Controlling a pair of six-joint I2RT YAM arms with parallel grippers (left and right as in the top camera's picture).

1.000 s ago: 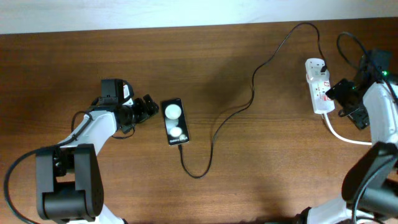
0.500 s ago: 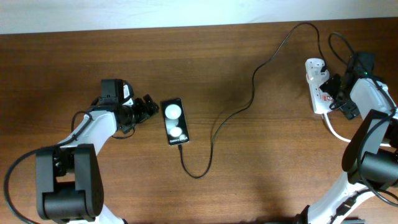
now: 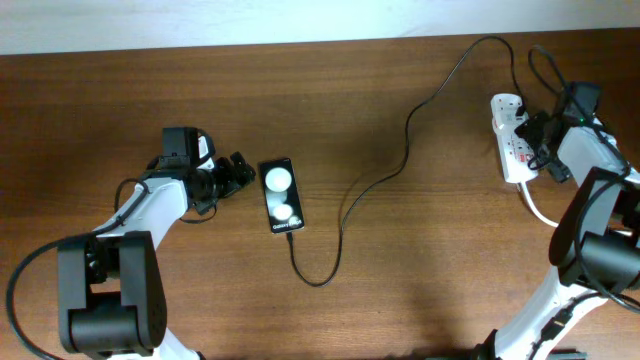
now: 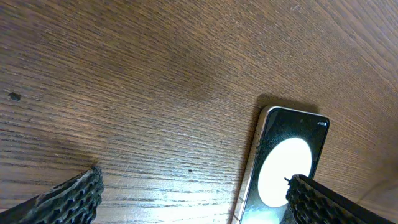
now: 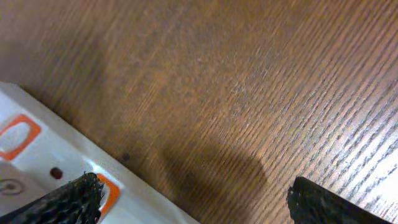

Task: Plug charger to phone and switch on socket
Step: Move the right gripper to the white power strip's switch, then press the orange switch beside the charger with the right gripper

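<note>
The black phone [image 3: 281, 196] lies on the table left of centre, two white spots on its face; it also shows in the left wrist view [image 4: 286, 155]. The thin black charger [image 3: 405, 150] runs from the phone's near end, loops, and goes up to a plug [image 3: 522, 104] on the white socket [image 3: 511, 140] at the far right. My left gripper [image 3: 240, 172] is open and empty just left of the phone, its fingers [image 4: 199, 205] spread, the right one over the phone's edge. My right gripper [image 3: 538, 140] is open at the socket's right side; one finger lies over an orange switch [image 5: 106, 193] in the right wrist view [image 5: 193, 205].
The socket's thick white cord [image 3: 545, 215] curves off to the right, under the right forearm. The table is dark brown wood [image 3: 400, 260] with a pale edge along the back [image 3: 300, 20].
My right gripper has moved from the socket's near end up along its right side toward the far end. The left arm, phone and cable have not moved.
</note>
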